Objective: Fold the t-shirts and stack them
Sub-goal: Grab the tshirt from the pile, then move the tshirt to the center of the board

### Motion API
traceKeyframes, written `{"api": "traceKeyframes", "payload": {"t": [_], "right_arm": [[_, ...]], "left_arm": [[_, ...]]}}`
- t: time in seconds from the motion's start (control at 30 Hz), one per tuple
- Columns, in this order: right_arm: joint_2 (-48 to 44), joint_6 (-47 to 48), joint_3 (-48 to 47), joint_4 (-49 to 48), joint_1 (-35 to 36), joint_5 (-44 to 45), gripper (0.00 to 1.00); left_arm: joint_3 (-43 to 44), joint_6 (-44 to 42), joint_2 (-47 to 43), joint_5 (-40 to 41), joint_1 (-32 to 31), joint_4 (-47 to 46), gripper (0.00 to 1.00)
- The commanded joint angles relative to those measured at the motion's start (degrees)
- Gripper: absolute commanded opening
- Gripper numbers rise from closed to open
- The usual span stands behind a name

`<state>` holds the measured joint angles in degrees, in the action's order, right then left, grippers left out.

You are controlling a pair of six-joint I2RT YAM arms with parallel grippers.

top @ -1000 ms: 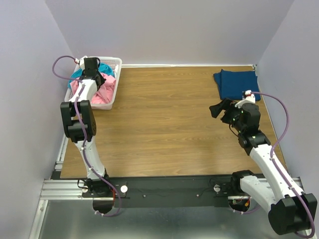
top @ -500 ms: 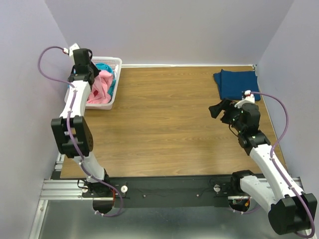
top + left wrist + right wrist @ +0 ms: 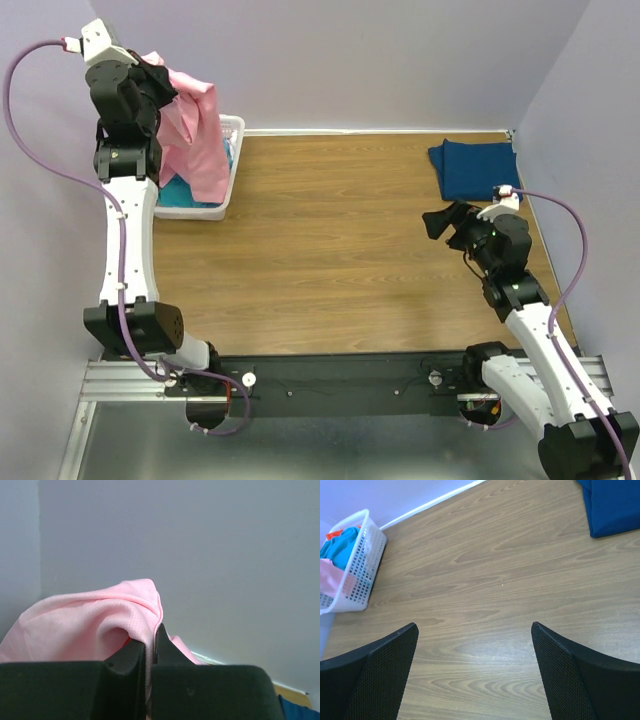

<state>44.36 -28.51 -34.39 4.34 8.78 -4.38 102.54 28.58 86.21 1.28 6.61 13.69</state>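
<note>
Left wrist view puts us right at our left pincer (image 3: pixel 150 641). Its two dark fingers are pressed narrow on a fold of the pink t-shirt (image 3: pixel 85 625), which bunches over the fingertips toward ten o'clock against a bare grey wall (image 3: pixel 225 555).

From the top view we see that pincer high at eleven o'clock. The pink cloth hangs from it down over the white basket (image 3: pixel 233 125), though we cannot tell whether its hem touches the basket. A teal t-shirt (image 3: pixel 172 190) lies in the basket beneath.

Our right pincer (image 3: pixel 474 626) stands wide with nothing between its fingers, over the table (image 3: pixel 320 240) at three o'clock. The navy t-shirt (image 3: pixel 474 168) lies folded flat in the table's one o'clock corner, close to the back edge and near the right pincer.

A broad stretch of brown wood grain runs between basket and navy shirt. Grey wall closes the table in at nine, twelve and three o'clock.

Our right wrist view adds an orange-red scrap (image 3: pixel 337 531) in the basket beside the teal, which the top view does not show.
</note>
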Motion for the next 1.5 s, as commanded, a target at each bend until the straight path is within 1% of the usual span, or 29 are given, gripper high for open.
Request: {"api": "traceKeyframes", "payload": {"t": [0.0,0.07,0.1,0.13,0.2,0.3,0.33,0.4,0.5,0.57,0.63,0.67,0.7,0.73,0.77,0.8,0.83,0.87,0.9,0.97,1.0,1.03,1.07,1.1,1.13,1.17,1.3,1.33,1.47], "right_arm": [[-0.94,0.39,0.38,-0.21,-0.08,-0.89,1.00],[-1.03,0.30,0.20,-0.12,-0.16,-1.24,1.00],[-1.29,0.30,0.12,-0.12,-0.08,-1.59,1.00],[-1.38,0.21,0.11,-0.21,-0.16,-1.68,1.00],[-1.90,0.12,0.03,-0.12,-0.07,-1.77,1.00],[-2.70,0.04,0.11,-0.12,-0.07,-1.94,1.00],[-2.96,-0.05,0.03,-0.03,-0.07,-2.03,1.00],[-3.66,0.04,0.03,0.06,-0.08,-2.03,1.00],[-4.81,-0.05,0.11,0.40,-0.16,-1.16,1.00],[-5.42,0.03,0.11,0.76,-0.16,-0.54,1.00],[-6.39,0.21,0.11,1.46,-0.16,0.42,1.00],[-6.65,0.21,0.20,1.72,-0.08,0.86,1.00],[-7.00,0.21,0.20,2.16,-0.07,2.08,1.00],[-7.18,0.21,0.20,2.43,-0.07,2.62,1.00],[-7.27,0.21,0.20,2.69,-0.07,3.23,1.00],[-7.18,0.30,0.12,2.95,-0.07,3.76,1.00],[-6.92,0.30,0.03,3.48,-0.16,4.03,1.00],[-6.48,0.30,-0.23,4.18,-0.16,4.12,1.00],[-6.48,0.30,-0.41,4.53,-0.16,4.12,1.00],[-5.34,0.30,-0.76,5.59,-0.16,4.12,1.00],[-4.81,0.30,-0.94,6.20,-0.08,4.12,1.00],[-4.37,0.21,-1.03,7.17,-0.16,4.12,1.00],[-3.50,0.04,-0.94,7.52,-0.08,4.03,1.00],[-2.62,-0.92,-0.51,8.14,-0.07,3.33,1.00],[-2.61,-1.37,-0.33,8.49,-0.07,2.72,1.00],[-1.65,-1.63,-0.24,8.93,-0.07,1.93,1.00],[0.72,-5.40,-0.06,14.37,-0.16,0.69,1.00],[1.25,-6.20,-0.24,18.47,-0.16,1.30,1.00],[3.28,-9.27,0.02,28.60,-0.16,1.75,1.00]], "left_arm": [[0.91,-2.03,-4.91,-8.13,-1.77,-5.07,0.00],[0.82,-3.17,-6.84,-8.57,-3.96,-6.48,0.00],[1.08,-3.96,-7.37,-8.83,-6.06,-6.57,0.00],[1.08,-4.32,-7.90,-9.27,-6.43,-6.66,0.00],[1.34,-4.84,-9.48,-10.33,-11.94,-7.27,0.00],[0.73,-5.64,-11.42,-11.91,-17.32,-9.29,0.00],[0.47,-5.64,-11.77,-12.61,-20.73,-9.99,0.00],[0.12,-5.81,-12.30,-15.86,-23.65,-11.75,0.00],[0.29,-5.81,-11.77,-17.01,-29.89,-12.90,0.00],[-0.06,-5.82,-11.07,-17.80,-32.44,-13.43,0.00],[-2.60,-5.99,-11.15,-17.98,-32.98,-13.43,0.00],[-7.05,-5.55,-11.94,-17.02,-33.07,-15.78,0.00],[-10.05,-4.85,-12.56,-15.71,-32.98,-16.85,0.06],[-13.39,-4.76,-13.08,-14.21,-32.98,-17.81,0.16],[-16.55,-4.76,-13.79,-9.94,-32.98,-18.35,0.30],[-22.50,-3.63,-13.97,-6.67,-32.89,-17.83,0.31],[-25.35,-2.57,-13.97,-2.81,-32.80,-16.87,0.35],[-30.42,-0.56,-13.79,3.67,-31.93,-14.51,0.56],[-32.65,-0.54,-13.62,5.56,-31.23,-13.79,0.62],[-36.78,2.96,-13.27,8.11,-28.86,-8.97,0.75],[-40.45,3.93,-13.44,7.86,-27.54,-8.08,0.76],[-42.49,4.81,-13.88,7.60,-24.92,-7.46,0.78],[-44.43,5.95,-15.19,7.42,-24.20,-7.19,0.79],[-48.19,6.05,-16.68,7.86,-23.67,-7.54,0.79],[-49.70,6.05,-16.69,7.86,-23.58,-7.54,0.79],[-51.02,6.49,-17.65,8.12,-23.57,-7.11,0.83],[-57.96,7.63,-18.71,5.93,-23.57,-6.40,0.83],[-59.03,7.89,-18.80,5.49,-23.57,-6.22,0.83],[-64.82,10.26,-19.24,0.94,-23.57,-6.74,0.83]]}}
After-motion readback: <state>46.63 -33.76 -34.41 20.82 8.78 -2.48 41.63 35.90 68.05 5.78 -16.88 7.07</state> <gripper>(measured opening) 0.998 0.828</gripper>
